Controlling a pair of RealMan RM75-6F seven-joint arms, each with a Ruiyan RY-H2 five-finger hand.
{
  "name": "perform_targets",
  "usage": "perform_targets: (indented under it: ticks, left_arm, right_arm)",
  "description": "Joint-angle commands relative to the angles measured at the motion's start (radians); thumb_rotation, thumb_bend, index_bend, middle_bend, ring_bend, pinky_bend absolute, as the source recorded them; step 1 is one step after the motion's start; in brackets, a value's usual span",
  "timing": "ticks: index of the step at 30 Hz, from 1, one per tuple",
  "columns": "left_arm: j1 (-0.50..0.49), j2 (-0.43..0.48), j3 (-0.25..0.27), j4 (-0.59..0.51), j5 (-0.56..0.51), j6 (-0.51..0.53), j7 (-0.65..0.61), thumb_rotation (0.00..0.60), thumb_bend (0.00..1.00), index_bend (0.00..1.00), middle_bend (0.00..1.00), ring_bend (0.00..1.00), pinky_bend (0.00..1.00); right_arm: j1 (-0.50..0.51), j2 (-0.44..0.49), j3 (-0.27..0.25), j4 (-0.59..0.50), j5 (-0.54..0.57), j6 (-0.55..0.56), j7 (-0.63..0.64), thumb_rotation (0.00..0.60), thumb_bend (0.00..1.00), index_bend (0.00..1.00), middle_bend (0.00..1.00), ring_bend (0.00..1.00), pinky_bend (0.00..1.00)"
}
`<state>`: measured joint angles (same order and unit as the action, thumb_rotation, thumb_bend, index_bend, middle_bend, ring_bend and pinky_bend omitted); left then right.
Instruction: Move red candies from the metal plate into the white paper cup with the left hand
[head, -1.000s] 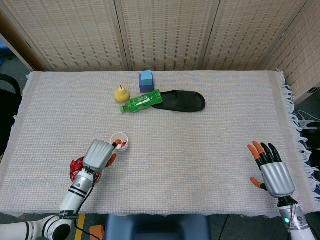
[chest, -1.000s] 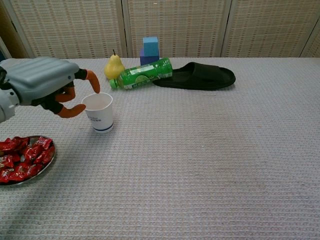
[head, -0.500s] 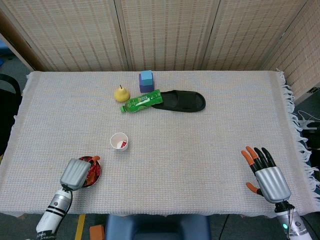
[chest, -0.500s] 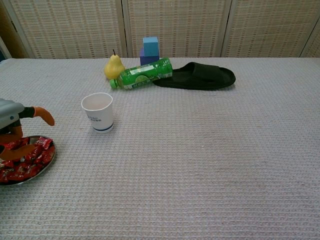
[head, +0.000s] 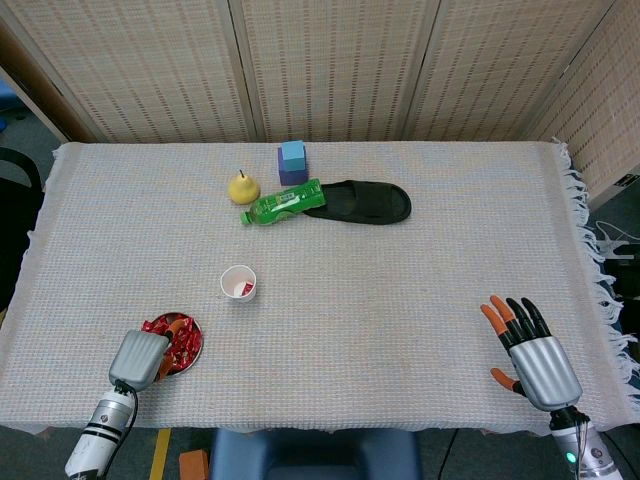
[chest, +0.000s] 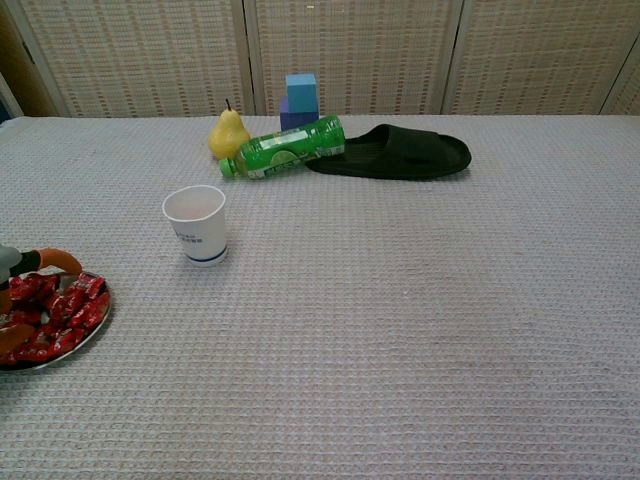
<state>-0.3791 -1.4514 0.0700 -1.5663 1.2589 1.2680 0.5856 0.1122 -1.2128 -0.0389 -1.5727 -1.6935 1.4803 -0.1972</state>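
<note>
The tabletop wears a woven cloth, and at its far middle lies a black slipper touching a green bottle on its side. The left hand hangs over the near edge of the metal plate at near left, fingers curled down into the red candies; a pinch, I cannot tell. Right hand near right, fingers spread, nothing in it. White paper cup stands upright just beyond the plate, something red inside.
</note>
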Motion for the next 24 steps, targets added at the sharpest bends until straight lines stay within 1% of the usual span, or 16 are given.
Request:
perform_targets:
  ticks: [1,7,14,24]
  left_arm:
    - [0.003,-0.017,-0.009,0.027,0.003,-0.006,-0.005,0.600,0.39,0.21,1.00,1.00,1.00]
    - [0.004,-0.049,-0.020,0.075,0.015,-0.023,-0.026,0.600,0.39,0.26,1.00,1.00,1.00]
    - [0.005,-0.068,-0.027,0.087,0.030,-0.036,-0.034,0.600,0.39,0.29,1.00,1.00,1.00]
    - [0.011,-0.094,-0.048,0.130,0.041,-0.031,-0.039,0.600,0.39,0.37,1.00,1.00,1.00]
  right_arm:
    - [-0.001,0.000,0.001,0.001,0.001,0.000,-0.001,0.600,0.06,0.00,0.00,0.00,0.00]
    - [0.002,0.001,0.002,-0.003,0.007,-0.011,-0.005,0.600,0.06,0.00,0.00,0.00,0.00]
    - [0.000,0.003,0.003,-0.004,0.010,-0.012,-0.007,0.600,0.06,0.00,0.00,0.00,0.00]
    - [-0.003,0.010,-0.001,-0.013,0.008,-0.013,-0.010,0.600,0.06,0.00,0.00,0.00,0.00]
